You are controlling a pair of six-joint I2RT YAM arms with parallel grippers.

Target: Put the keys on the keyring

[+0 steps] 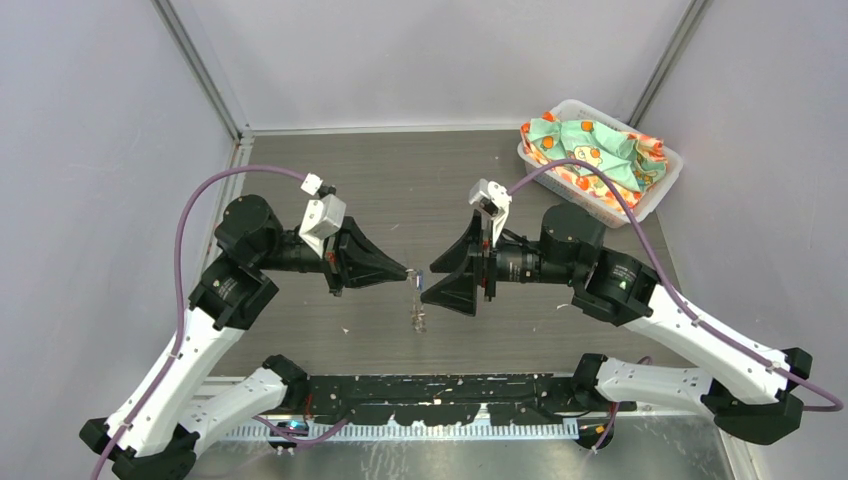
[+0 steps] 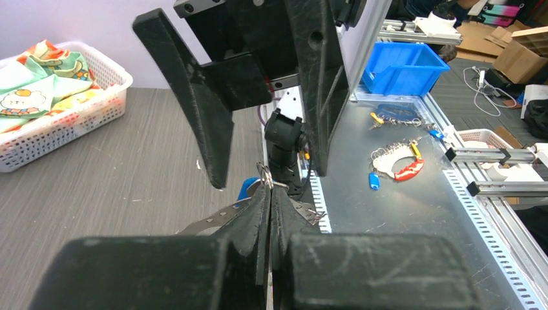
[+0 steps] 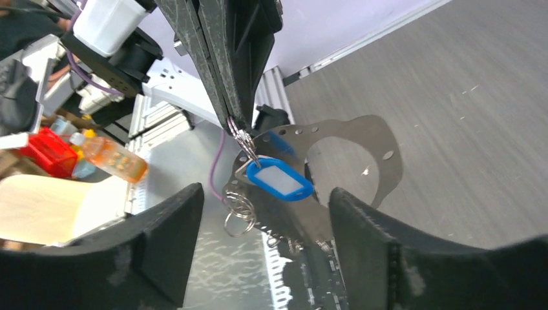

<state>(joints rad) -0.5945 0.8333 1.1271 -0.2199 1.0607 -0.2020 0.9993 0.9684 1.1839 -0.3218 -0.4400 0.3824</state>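
My left gripper (image 1: 408, 272) is shut on the keyring (image 3: 242, 139), a small silver split ring pinched at its fingertips (image 2: 270, 194) above the table. From the ring hangs a key tag of blue plastic with a white label (image 3: 279, 179), and under it dangle small silver rings (image 3: 240, 213). The blue tag also shows behind the tips in the left wrist view (image 2: 247, 189). My right gripper (image 1: 428, 282) faces the left one, open. Its fingers (image 3: 161, 245) stand either side of the hanging bunch without touching it. No key blade is clear to me.
A white basket (image 1: 655, 195) of patterned cloth sits at the back right of the table. A thin grey metal plate with holes (image 3: 362, 148) hangs in the bunch. Past the table's near edge, on the metal bench, lie other key bunches (image 2: 395, 165) and a blue bin (image 2: 404, 68).
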